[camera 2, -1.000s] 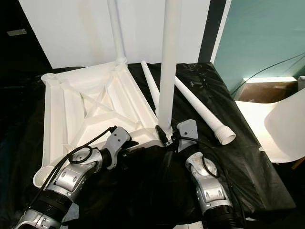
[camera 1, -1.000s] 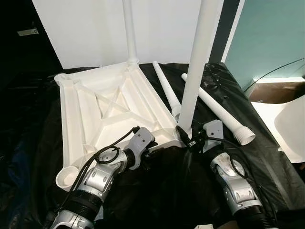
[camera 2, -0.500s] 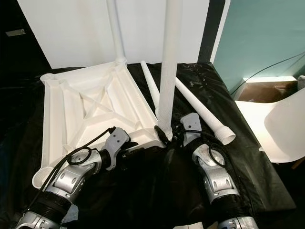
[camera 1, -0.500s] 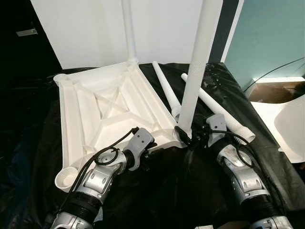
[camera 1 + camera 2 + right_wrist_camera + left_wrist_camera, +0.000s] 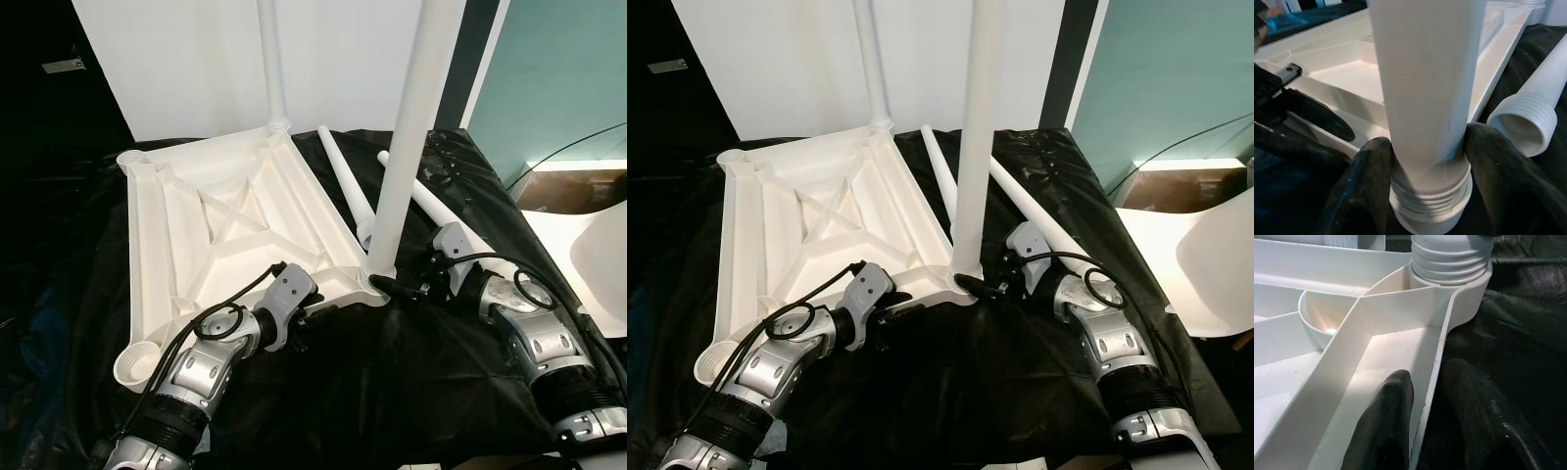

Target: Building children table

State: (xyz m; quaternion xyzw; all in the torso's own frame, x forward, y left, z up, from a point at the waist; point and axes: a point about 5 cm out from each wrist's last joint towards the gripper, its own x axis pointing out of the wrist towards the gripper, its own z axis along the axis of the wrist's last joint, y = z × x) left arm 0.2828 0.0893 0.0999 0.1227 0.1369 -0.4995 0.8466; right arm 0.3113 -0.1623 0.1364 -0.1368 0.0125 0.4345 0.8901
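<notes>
A white plastic tabletop (image 5: 225,225) lies upside down on a black sheet. One white leg (image 5: 271,69) stands in its far corner socket. A second leg (image 5: 402,166) stands upright in the near right corner socket. My right gripper (image 5: 392,286) is shut on that leg's ribbed base, and the right wrist view shows the fingers (image 5: 1364,181) pressing both sides of the leg (image 5: 1425,98). My left gripper (image 5: 312,315) is shut on the tabletop's near rim (image 5: 1430,367), one finger (image 5: 1388,421) inside the rim and one outside. Two loose legs (image 5: 345,181) (image 5: 421,201) lie on the sheet to the right.
An open corner socket (image 5: 137,362) sits at the near left of the tabletop. A white chair (image 5: 598,264) and a cardboard box (image 5: 573,191) stand to the right, off the sheet. A white panel (image 5: 176,59) leans behind the tabletop.
My right arm has swung out to the right and its wrist has turned around the upright leg's base, still holding it. The left gripper has stayed on the rim.
</notes>
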